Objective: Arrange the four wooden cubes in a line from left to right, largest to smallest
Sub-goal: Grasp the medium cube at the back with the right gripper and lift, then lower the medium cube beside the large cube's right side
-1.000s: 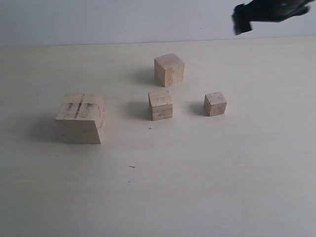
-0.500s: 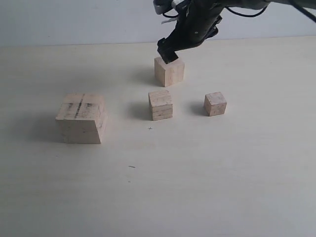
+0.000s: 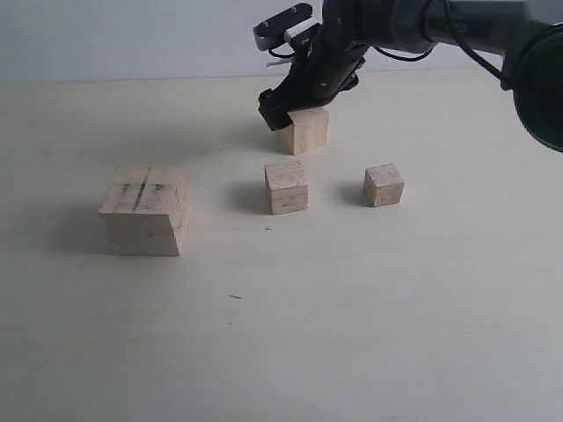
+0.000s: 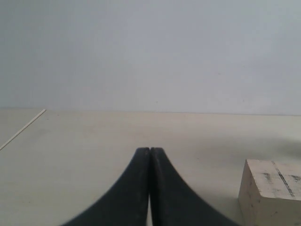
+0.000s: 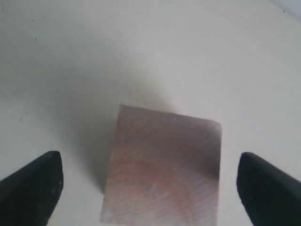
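Four pale wooden cubes stand on the table. The largest cube (image 3: 145, 209), with dark lines on top, is at the left and also shows as the largest cube (image 4: 273, 195) in the left wrist view. A mid-sized cube (image 3: 287, 186) sits in the middle and the smallest cube (image 3: 383, 185) to its right. The second-largest cube (image 3: 306, 130) stands behind them. My right gripper (image 3: 288, 109) is down over it, open, its fingers apart from either side of that cube (image 5: 164, 169). My left gripper (image 4: 150, 153) is shut and empty; it is out of the exterior view.
The pale table (image 3: 352, 308) ends at a grey wall (image 3: 132, 35) behind the cubes. My right arm (image 3: 440, 22) reaches in from the upper right. Small dark marks (image 3: 235, 297) dot the tabletop in front of the cubes.
My right arm swung in from the upper right and came down over the rear cube, its open fingers now lower around it. The cubes have not moved.
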`<control>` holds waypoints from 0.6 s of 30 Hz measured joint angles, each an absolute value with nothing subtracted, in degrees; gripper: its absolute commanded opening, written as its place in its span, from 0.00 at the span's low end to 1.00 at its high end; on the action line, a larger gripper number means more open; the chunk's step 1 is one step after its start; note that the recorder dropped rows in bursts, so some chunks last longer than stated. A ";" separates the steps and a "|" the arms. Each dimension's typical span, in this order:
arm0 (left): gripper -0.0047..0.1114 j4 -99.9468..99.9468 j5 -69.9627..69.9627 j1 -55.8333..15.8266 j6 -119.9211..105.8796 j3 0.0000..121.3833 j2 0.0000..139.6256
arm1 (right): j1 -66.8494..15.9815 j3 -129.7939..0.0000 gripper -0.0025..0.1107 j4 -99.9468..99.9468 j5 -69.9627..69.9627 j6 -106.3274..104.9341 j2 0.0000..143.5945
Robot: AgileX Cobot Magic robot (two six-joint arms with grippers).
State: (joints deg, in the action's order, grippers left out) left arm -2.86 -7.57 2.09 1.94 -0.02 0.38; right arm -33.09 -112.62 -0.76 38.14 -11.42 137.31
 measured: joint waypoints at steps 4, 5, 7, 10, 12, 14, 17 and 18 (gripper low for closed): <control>0.06 -2.86 -7.57 2.09 1.94 -0.02 0.38 | -33.22 -112.62 0.69 -0.82 36.36 -11.91 139.11; 0.06 -2.86 -7.57 2.09 1.94 -0.02 0.38 | -33.22 -112.62 0.60 0.00 36.22 -11.89 139.75; 0.06 -2.86 -7.57 2.09 1.94 -0.02 0.38 | -33.22 -112.62 0.41 1.52 36.22 -11.92 140.60; 0.06 -2.86 -7.57 2.09 1.94 -0.02 0.38 | -33.22 -112.62 0.09 2.70 36.13 -11.36 140.50; 0.06 -2.86 -7.57 2.09 1.94 -0.02 0.38 | -33.22 -112.62 0.03 2.92 37.04 -11.36 139.46; 0.06 -2.86 -7.57 2.09 1.94 -0.02 0.38 | -33.22 -112.62 0.02 3.16 38.57 -11.36 137.62; 0.06 -2.86 -7.57 2.09 1.94 -0.02 0.38 | -33.22 -112.62 0.02 3.16 41.38 -11.36 132.27; 0.06 -2.86 -7.57 2.09 1.94 -0.02 0.38 | -33.22 -112.62 0.02 3.16 42.36 -12.10 130.02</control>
State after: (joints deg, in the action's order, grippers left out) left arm -2.86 -7.57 2.09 1.94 -0.02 0.38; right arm -33.22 -112.62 3.16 42.36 -12.10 130.02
